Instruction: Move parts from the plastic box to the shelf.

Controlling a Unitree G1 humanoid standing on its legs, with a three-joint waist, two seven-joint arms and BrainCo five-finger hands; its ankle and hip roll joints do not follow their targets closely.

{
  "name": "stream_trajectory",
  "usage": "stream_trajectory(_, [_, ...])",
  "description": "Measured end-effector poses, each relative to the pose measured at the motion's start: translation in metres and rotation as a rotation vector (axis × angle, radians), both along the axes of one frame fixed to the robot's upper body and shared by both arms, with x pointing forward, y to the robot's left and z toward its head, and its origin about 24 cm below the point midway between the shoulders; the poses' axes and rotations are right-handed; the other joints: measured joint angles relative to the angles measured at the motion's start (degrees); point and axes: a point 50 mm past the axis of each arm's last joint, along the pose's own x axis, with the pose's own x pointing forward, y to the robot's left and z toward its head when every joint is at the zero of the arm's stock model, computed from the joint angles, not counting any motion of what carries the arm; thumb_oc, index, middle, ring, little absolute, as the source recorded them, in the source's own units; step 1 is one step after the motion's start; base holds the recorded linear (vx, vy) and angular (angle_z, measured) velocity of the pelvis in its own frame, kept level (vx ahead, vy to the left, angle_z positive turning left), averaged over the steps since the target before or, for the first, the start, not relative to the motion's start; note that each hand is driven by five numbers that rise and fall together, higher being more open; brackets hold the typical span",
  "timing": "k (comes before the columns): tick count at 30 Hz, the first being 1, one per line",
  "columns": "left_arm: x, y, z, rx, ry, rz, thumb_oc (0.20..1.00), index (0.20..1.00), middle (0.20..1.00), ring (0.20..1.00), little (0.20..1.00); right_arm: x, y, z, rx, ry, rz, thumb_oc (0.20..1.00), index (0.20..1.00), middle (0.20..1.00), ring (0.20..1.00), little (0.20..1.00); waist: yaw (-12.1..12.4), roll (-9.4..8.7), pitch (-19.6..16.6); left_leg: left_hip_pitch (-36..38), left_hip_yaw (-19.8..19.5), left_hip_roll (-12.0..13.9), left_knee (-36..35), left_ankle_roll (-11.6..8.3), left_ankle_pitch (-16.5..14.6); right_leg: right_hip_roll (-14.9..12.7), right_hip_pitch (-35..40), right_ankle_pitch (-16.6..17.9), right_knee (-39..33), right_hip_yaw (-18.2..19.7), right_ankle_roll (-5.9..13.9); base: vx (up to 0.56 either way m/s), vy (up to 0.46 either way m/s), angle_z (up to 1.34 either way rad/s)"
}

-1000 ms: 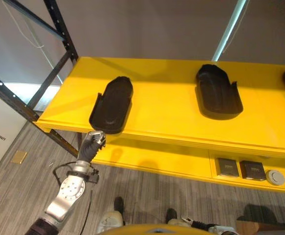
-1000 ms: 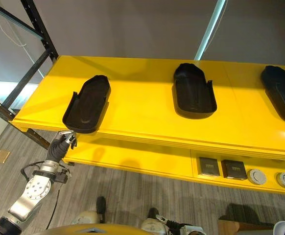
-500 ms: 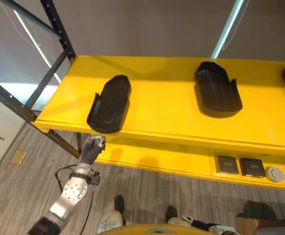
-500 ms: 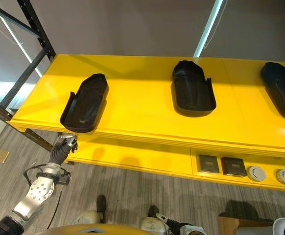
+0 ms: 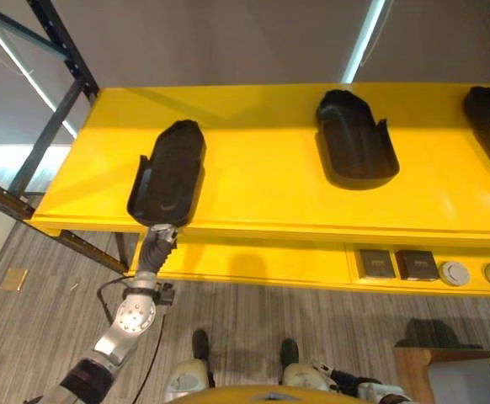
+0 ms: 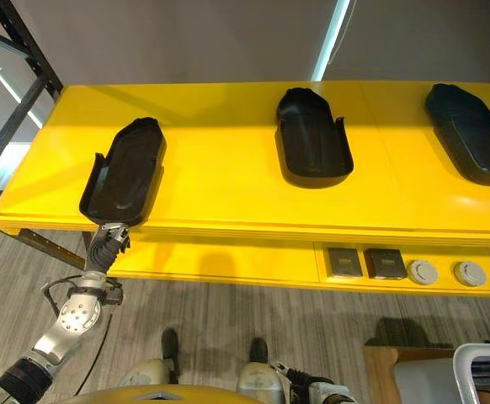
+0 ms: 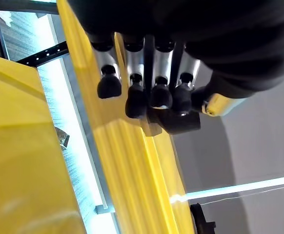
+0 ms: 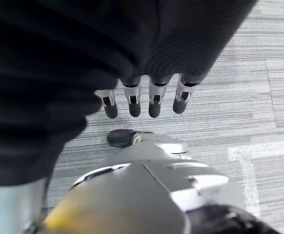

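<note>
Since the frame a second ago your left hand (image 5: 159, 240) is sitting a little closer under the near end of the left black part (image 5: 168, 174), though the head camera is also shifting, so most of the apparent slide of the shelf (image 5: 262, 194) is view change. You are seeing the left hand's fingers (image 7: 137, 100) curled closed, side by side, with the dark tips against the shelf's near yellow edge and the part's overhanging end; nothing is being clasped. The middle part (image 5: 354, 150) and the right part (image 6: 468, 133) are lying well apart on the top board. Your right hand (image 8: 142, 100) is hanging over the grey floor (image 8: 259, 97) with fingers relaxed, slightly apart, holding nothing.
</note>
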Motion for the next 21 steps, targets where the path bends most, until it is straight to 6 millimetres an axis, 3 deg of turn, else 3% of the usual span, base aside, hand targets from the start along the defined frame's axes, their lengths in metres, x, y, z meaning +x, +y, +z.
stream_trajectory(4, [0.02,0.0,0.02,-0.008,-0.093,0.061,0.2,0.2,0.2,0.2,0.2,0.011,0.002,0.003,-0.001,-0.055,0.014,1.0,1.0,1.0,1.0,1.0,-1.9,-0.2,2.4,-1.6,0.9,0.0,0.0,0.49,0.3,0.1,-2.0,0.9,0.0,1.1,0.18,-0.02,0.016,-0.13])
stream_trajectory(7, [0.022,-0.002,0.029,-0.042,-0.141,0.091,0.2,0.2,0.2,0.2,0.2,0.015,-0.002,0.005,-0.019,-0.07,0.016,1.0,1.0,1.0,1.0,1.0,-2.0,0.14,4.5,-2.4,1.0,0.0,0.0,0.61,0.8,0.2,-2.8,1.7,0.0,1.4,-0.17,-0.01,0.002,-0.01])
stream_trajectory(21, [0.031,0.009,0.041,-0.158,-0.169,0.196,0.2,0.2,0.2,0.2,0.2,0.014,-0.005,0.005,-0.063,-0.055,0.065,1.0,1.0,1.0,1.0,1.0,-2.5,-1.27,6.6,-3.4,2.0,1.0,0.0,0.04,0.8,0.8,-4.7,2.3,0.0,2.6,-0.88,0.0,-0.005,-0.04])
